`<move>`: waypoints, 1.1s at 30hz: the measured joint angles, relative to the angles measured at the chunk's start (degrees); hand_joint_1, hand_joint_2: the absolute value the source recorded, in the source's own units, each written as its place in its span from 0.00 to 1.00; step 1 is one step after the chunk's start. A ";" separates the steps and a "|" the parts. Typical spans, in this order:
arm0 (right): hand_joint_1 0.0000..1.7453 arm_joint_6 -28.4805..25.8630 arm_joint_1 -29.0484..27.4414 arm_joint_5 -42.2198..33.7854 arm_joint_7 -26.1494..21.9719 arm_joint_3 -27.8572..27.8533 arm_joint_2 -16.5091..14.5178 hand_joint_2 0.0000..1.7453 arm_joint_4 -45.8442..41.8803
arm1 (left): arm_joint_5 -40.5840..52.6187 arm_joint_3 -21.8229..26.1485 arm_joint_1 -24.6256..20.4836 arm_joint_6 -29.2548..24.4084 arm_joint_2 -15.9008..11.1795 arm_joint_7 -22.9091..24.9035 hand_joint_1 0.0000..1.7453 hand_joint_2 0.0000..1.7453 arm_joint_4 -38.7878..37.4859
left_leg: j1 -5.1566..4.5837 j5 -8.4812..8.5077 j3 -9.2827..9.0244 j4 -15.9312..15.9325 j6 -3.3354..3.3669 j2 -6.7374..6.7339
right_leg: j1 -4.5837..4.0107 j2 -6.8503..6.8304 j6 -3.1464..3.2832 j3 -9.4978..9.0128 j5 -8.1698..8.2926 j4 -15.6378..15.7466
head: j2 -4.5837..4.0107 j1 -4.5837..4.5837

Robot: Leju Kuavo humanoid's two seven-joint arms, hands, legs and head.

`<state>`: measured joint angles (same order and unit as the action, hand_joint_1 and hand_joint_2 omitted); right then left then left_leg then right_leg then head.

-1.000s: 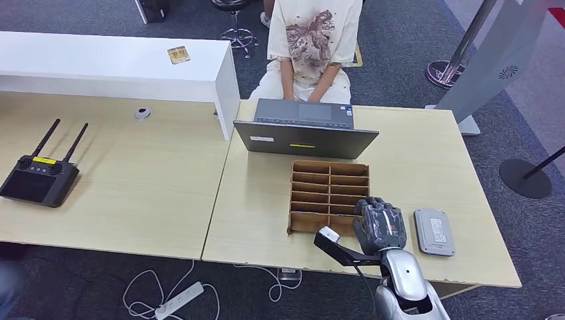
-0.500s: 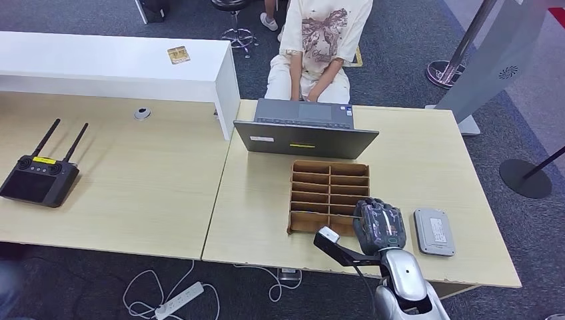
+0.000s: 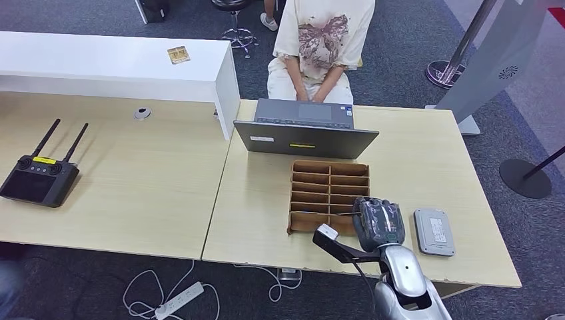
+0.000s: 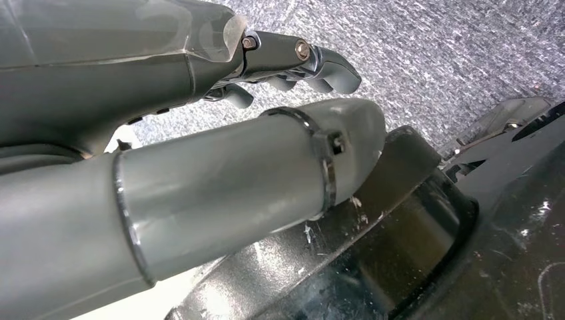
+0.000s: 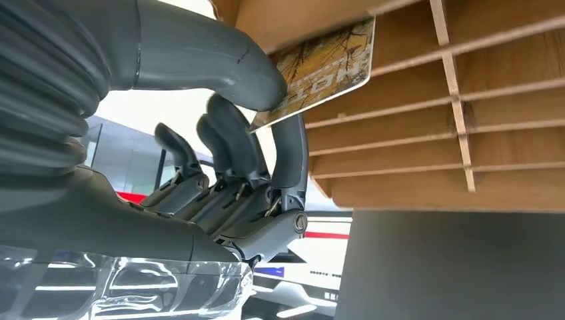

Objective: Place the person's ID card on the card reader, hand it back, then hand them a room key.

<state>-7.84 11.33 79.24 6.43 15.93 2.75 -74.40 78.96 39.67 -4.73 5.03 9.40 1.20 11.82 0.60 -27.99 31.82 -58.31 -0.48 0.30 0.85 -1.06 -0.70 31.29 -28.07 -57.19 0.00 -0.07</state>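
Observation:
My right hand [image 3: 378, 222] reaches over the near right compartments of the brown wooden card tray [image 3: 313, 179]. In the right wrist view that hand [image 5: 220, 167] pinches a yellow patterned card [image 5: 326, 67] between thumb and a finger, with the card's far end at a slot of the tray [image 5: 466, 133]. The grey card reader [image 3: 434, 231] lies flat just right of the hand. A person [image 3: 320, 40] sits behind the laptop, hands in their lap. My left hand [image 4: 200, 133] hangs over the carpet with fingers apart and nothing in it.
A grey laptop [image 3: 303, 137] stands behind the tray. A small yellowish card [image 3: 178, 55] lies on the white counter [image 3: 120, 67] at the back left. A black remote controller [image 3: 36, 180] sits on the left desk. Stanchion bases stand at the right.
My right hand has edged slightly forward over the tray. The person has shifted a little to the right on the seat.

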 joint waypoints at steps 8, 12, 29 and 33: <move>1.00 -1.08 0.31 -4.32 -3.65 -0.01 0.00 1.00 -0.71 | -0.01 0.02 0.00 0.00 -0.02 -0.10 0.00 0.00 0.00 | 0.00 0.00 -0.01 0.00 0.00 -0.01 | 0.00 0.00 0.00 0.01 0.00 0.00 | 0.00 0.00; 1.00 -0.95 0.30 -8.56 -6.44 -0.07 0.09 1.00 -2.05 | -0.03 0.04 0.00 0.00 -0.02 -0.11 0.00 0.00 0.00 | 0.00 0.00 -0.01 0.00 0.00 -0.01 | 0.00 0.01 0.00 0.01 0.00 0.00 | 0.00 0.00; 1.00 0.23 -1.87 -20.28 -13.50 -4.45 2.02 1.00 -10.48 | -0.10 0.68 0.05 -0.19 -0.02 -0.13 0.00 0.00 0.00 | -0.01 0.00 -0.01 -0.01 0.00 -0.01 | 0.00 0.00 0.00 0.02 0.00 0.01 | 0.00 0.00; 1.00 0.34 -3.74 -22.11 -15.21 -6.45 2.33 1.00 -13.60 | -0.05 0.72 0.05 -0.18 -0.02 -0.15 0.00 0.00 0.00 | -0.01 0.00 -0.01 -0.01 0.00 -0.01 | 0.00 0.00 0.00 0.02 0.00 0.01 | 0.00 0.00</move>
<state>-7.50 7.59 57.13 -8.78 9.48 5.08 -88.00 78.91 40.39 -4.68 4.85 9.38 1.04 11.82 0.59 -27.99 31.81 -58.32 -0.48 0.30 0.85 -1.06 -0.70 31.31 -28.07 -57.18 0.00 -0.07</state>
